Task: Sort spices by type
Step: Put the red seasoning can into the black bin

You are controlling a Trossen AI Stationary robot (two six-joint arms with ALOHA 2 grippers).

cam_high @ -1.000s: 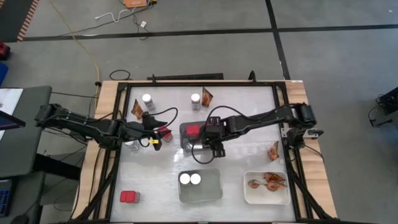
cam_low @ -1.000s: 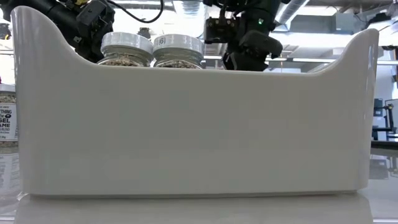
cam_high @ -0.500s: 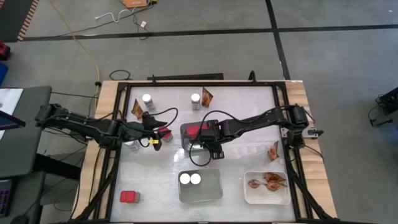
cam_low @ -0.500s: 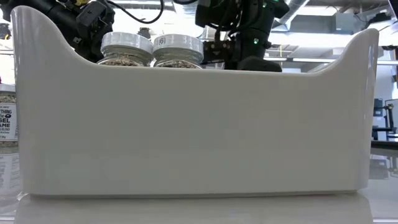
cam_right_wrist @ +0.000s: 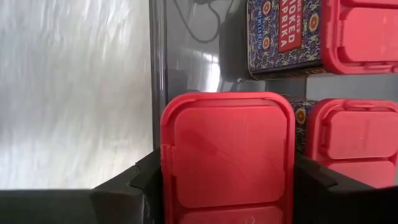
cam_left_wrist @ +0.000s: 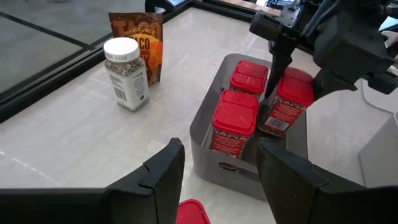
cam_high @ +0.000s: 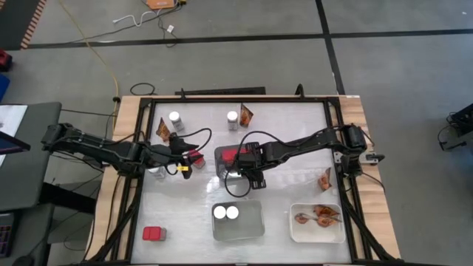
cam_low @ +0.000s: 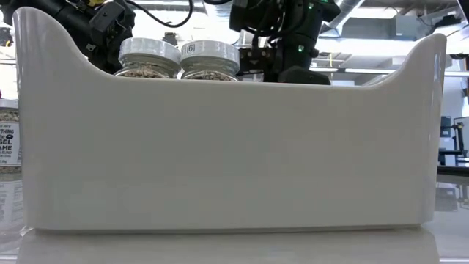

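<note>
Nearest us, one red container (cam_high: pixel 154 234) stands alone at the table's front left corner, well apart from any tray. Next to it along the front, the jar tray (cam_high: pixel 255 222) holds two clear jars (cam_low: pixel 149 55) side by side, and the white tray (cam_high: pixel 295 233) on the right holds a few orange-brown packets (cam_high: pixel 318 214). We judge these two trays only part filled.

Farther in, one loose packet (cam_high: pixel 325 179) lies near the right edge. At the table's middle sits the grey tray (cam_left_wrist: pixel 202 134) with two red containers upright inside (cam_left_wrist: pixel 234 121). The right gripper (cam_right_wrist: pixel 227 186) is clamped on a third, the held red container (cam_left_wrist: pixel 287 102), which leans tilted inside that tray beside the others. We read this as the placing step, not yet released.

Just left of the grey tray hangs the left gripper (cam_left_wrist: pixel 219 163), its fingers standing well apart. A red lid (cam_left_wrist: pixel 191 211) shows low between them. We cannot tell whether they touch it. A jar by the left arm (cam_high: pixel 155 171) stands on the table close by.

At the far edge, two more jars (cam_high: pixel 176 118) and two standing packets (cam_high: pixel 246 114) wait unsorted.

By our judgement the job is near its midpoint. Left to do are two red containers, three jars and three packets.
</note>
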